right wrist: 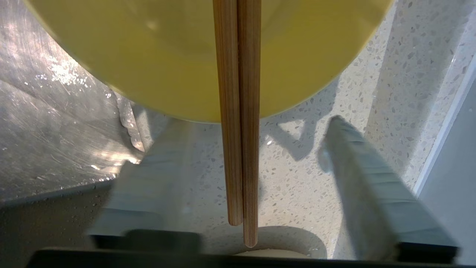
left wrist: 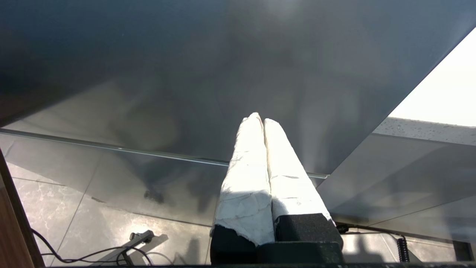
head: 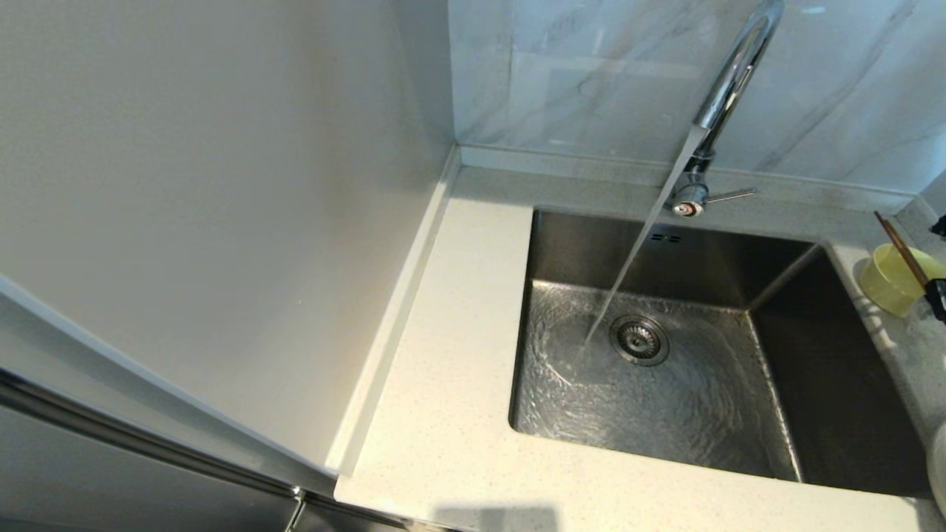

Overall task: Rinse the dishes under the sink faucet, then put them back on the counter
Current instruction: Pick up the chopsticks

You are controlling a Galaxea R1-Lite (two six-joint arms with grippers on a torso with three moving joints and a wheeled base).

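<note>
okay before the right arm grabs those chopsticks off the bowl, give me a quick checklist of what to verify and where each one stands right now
1. Water running from the sink faucet into the sink: ok.
2. chopsticks lying side by side across the bowl: ok.
3. right gripper straddling the chopsticks, fingers apart and not yet touching them: ok.
4. Bowl resting on the counter beside the sink: ok.
5. left gripper shut and parked away from the sink: ok.
6. Whether the grip will catch both sticks: cannot tell.
</note>
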